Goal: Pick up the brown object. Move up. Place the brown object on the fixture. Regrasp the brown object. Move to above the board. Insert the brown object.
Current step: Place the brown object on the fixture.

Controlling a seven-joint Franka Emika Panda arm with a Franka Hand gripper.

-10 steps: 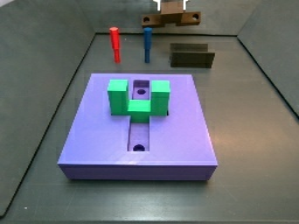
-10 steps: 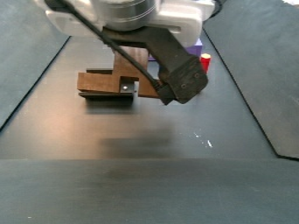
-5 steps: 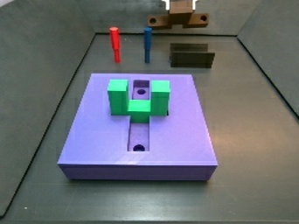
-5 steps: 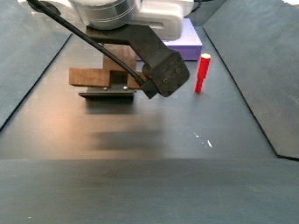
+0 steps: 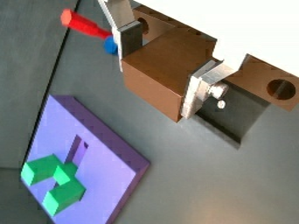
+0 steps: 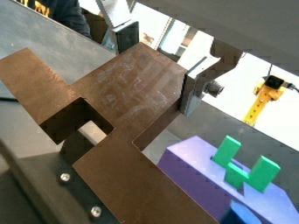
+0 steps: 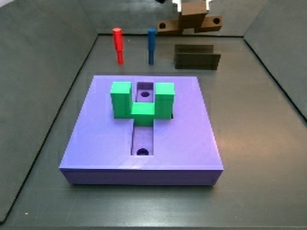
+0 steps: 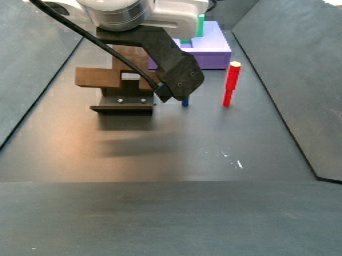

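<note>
In both wrist views my gripper point(image 5: 163, 59) point(image 6: 160, 63) is shut on the brown object point(image 5: 162, 77) point(image 6: 126, 87), with a silver finger pressed on each side of it. A round hole shows near the object's far end. In a side view the brown object point(image 7: 193, 18) hangs tilted in the air, above the dark fixture point(image 7: 198, 58) and well clear of it. The same fixture point(image 8: 123, 106) lies just under the brown object point(image 8: 95, 77). The purple board point(image 7: 144, 135) with its dark groove lies nearer the front.
A green U-shaped block point(image 7: 143, 101) stands on the board over the groove. A red peg point(image 7: 118, 44) and a blue peg point(image 7: 153, 44) stand upright behind the board, left of the fixture. Dark walls enclose the floor on both sides.
The gripper has carried the brown object a little to the right in a side view and tilted it. The fixture, board and pegs have not moved.
</note>
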